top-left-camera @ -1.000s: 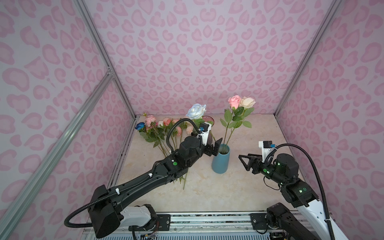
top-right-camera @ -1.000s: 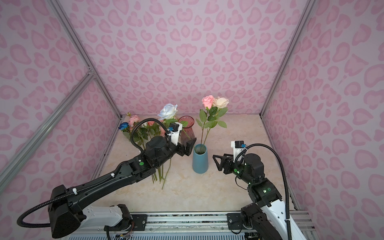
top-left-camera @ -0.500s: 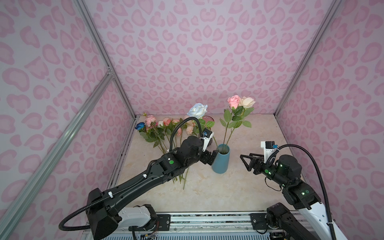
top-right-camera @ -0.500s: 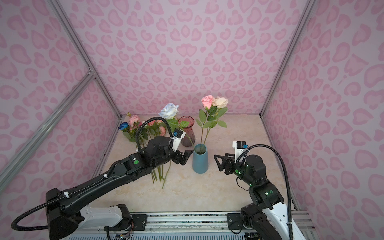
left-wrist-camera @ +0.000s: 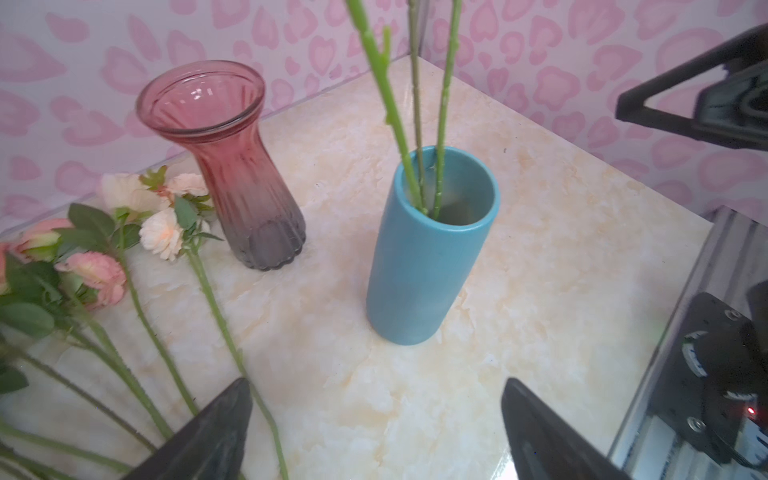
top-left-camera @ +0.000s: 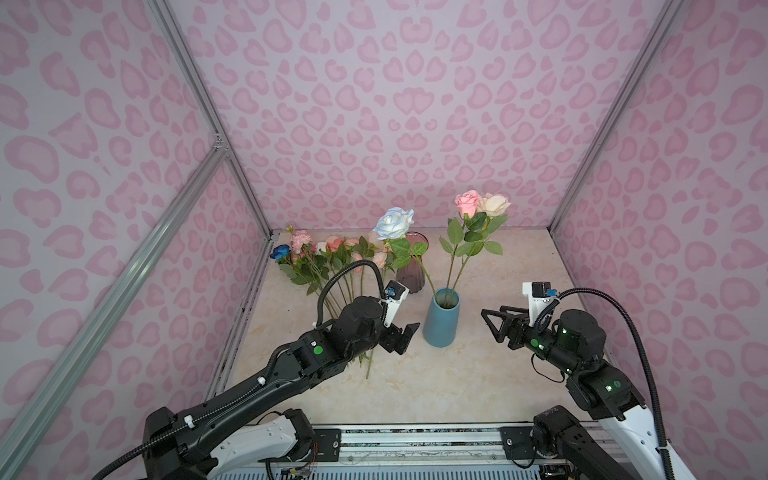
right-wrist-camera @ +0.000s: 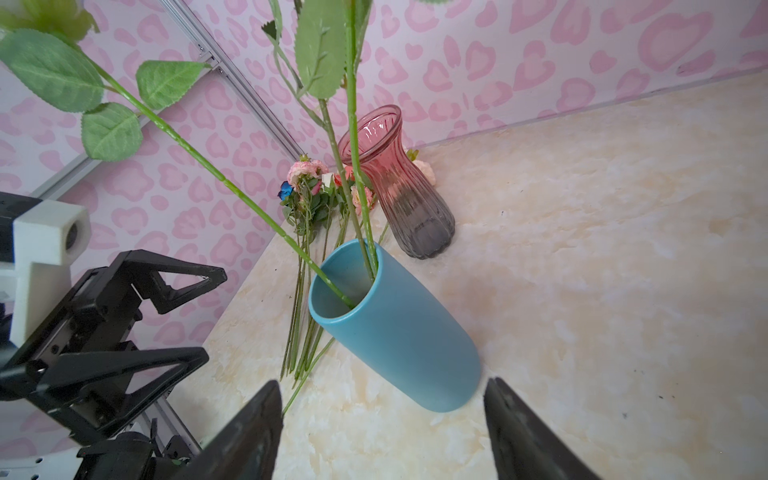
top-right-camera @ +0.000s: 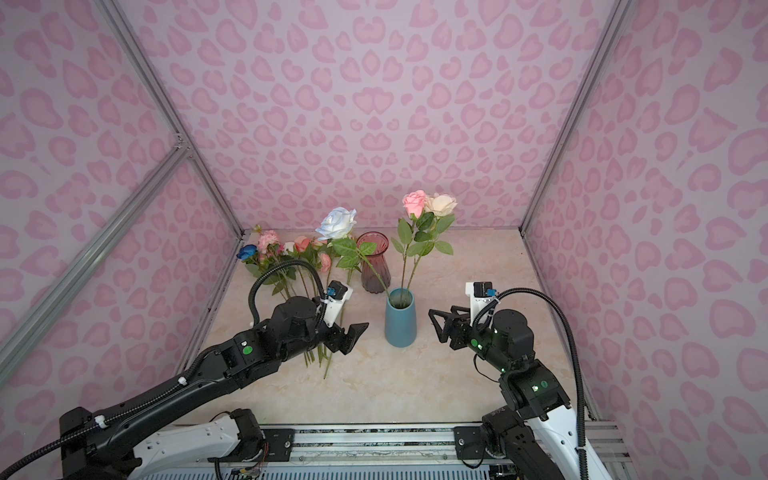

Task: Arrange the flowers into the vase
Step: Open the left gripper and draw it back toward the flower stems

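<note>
1. Blue vase [top-left-camera: 441,320]: upright at mid-table [top-left-camera: 415,386], holding three roses.
2. Roses in it: pale blue-and-white bloom [top-left-camera: 394,222] leaning left; pink bloom [top-left-camera: 467,203] and cream bloom [top-left-camera: 493,204] touching, side by side.
3. Red glass vase [top-left-camera: 409,270]: upright, just beyond the blue vase and slightly to its left.
4. Loose flowers [top-left-camera: 328,257]: lying in a bunch at the far left, stems pointing near.
5. Left gripper [top-left-camera: 409,337]: just left of the blue vase, jaws apart, nothing between them.
6. Right gripper [top-left-camera: 490,326]: right of the vase, clear of it, jaws apart, nothing held.
</note>
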`<state>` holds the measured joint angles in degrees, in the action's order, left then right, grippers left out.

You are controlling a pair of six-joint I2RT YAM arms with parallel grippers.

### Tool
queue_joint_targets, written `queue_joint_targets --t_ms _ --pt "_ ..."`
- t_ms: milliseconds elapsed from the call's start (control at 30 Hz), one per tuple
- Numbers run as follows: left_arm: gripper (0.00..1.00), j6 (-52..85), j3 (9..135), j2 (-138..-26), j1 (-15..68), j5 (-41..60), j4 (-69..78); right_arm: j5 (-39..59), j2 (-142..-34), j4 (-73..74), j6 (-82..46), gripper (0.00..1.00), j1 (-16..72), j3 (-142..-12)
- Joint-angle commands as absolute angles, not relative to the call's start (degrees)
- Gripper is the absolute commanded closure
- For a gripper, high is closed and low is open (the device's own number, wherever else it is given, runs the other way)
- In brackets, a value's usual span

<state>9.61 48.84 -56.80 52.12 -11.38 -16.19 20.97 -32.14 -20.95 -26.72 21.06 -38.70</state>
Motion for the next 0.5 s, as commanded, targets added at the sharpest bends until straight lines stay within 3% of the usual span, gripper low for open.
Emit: queue_joint_targets --t_ms 0,33,100,133,200,367,467 --pt "0.21 17.3 45.1 -53.9 51.5 -25.8 -14.9 19.5 -32.5 -21.1 -26.7 0.26 21.1 -37.6" --pt "0.32 19.3 43.8 -52.9 51.5 -30.8 -15.1 18.8 -32.9 -21.2 -26.9 0.27 21.1 -37.0" --pt "0.38 22.2 40.1 -50.0 51.0 -37.2 -13.3 17.9 -33.2 -20.8 -27.8 0.28 21.2 -35.6" --pt "0.50 24.8 38.3 -48.3 49.9 -40.2 -13.0 17.8 -33.3 -20.2 -28.5 0.29 21.1 -34.8" --pt "0.62 29.8 36.9 -46.6 45.3 -40.7 -15.2 17.7 -33.6 -18.8 -29.5 0.30 21.1 -33.9" --pt "0.63 38.1 37.9 -55.8 26.1 -20.0 -16.2 15.9 -35.1 -17.0 -31.1 0.34 21.2 -33.0" --pt "0.52 35.3 44.8 -68.6 22.8 -15.2 -16.4 16.3 -36.2 -16.5 -31.0 0.34 21.1 -33.0"
